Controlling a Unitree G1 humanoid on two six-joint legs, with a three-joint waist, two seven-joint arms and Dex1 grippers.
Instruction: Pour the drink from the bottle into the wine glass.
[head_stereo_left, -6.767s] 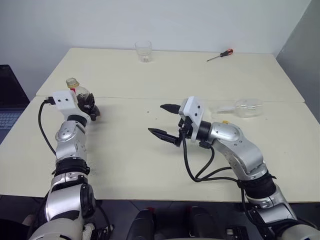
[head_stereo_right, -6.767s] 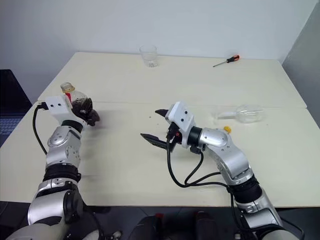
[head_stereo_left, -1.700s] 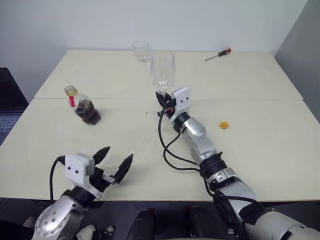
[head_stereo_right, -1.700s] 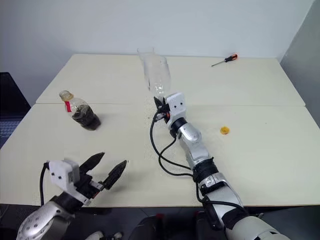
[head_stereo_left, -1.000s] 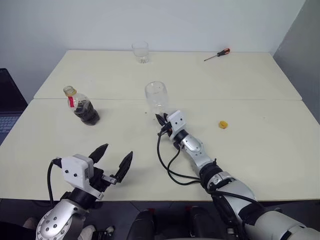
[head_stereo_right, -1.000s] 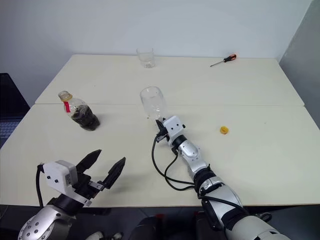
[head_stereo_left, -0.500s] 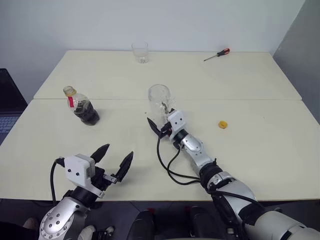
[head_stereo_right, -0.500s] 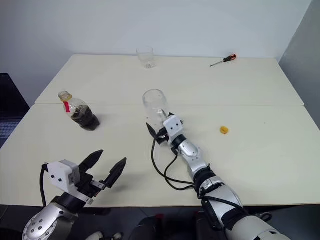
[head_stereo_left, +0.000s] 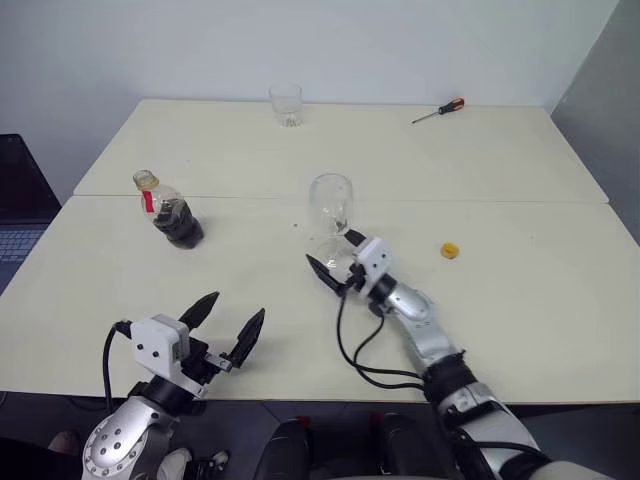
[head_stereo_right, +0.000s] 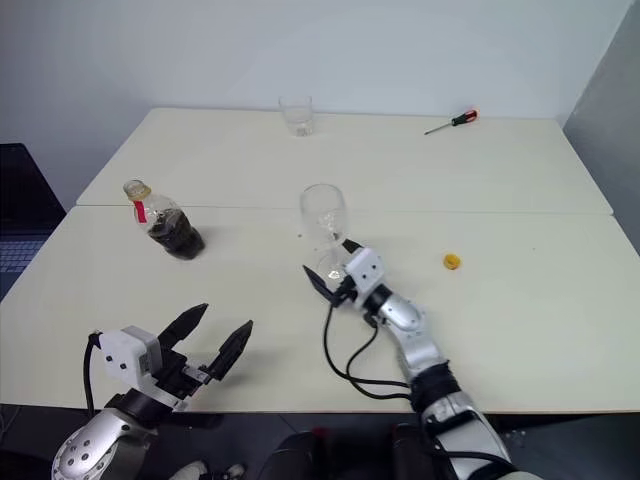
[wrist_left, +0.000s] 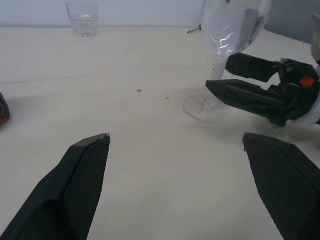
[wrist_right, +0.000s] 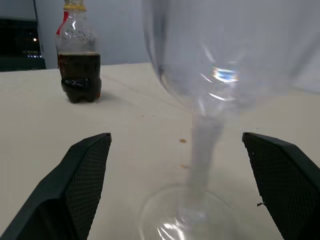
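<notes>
So my left pincer (head_stereo_left: 232, 320) hangs low over the near edge of the table (head_stereo_left: 520, 300), wide open, holding nothing. The bottle (head_stereo_left: 172, 210) stands upright well beyond it and a bit to its left, with no cap on its neck and dark drink (head_stereo_left: 180, 225) filling roughly its lower half. Far past that same pincer, near the back edge of the table, a short tumbler (head_stereo_left: 286, 104) sits upright.

Across to the right of my left pincer, near the middle of the table, stands the wine glass (head_stereo_left: 331, 210), upright on its foot and looking empty. My right pincer (head_stereo_left: 335, 258) is down at the base of it, fingers spread wide, one on each side of the stem. From the right wrist view the stem rises straight ahead between my two fingers (wrist_right: 75, 195), and I can't see either of them touching it, so I'm gripping nothing.

Just off to the right of that pincer, a little yellow cap (head_stereo_left: 450, 250) lies by itself on the table. Way beyond it, towards the far right corner, there's a screwdriver (head_stereo_left: 440, 109) with a red handle.
</notes>
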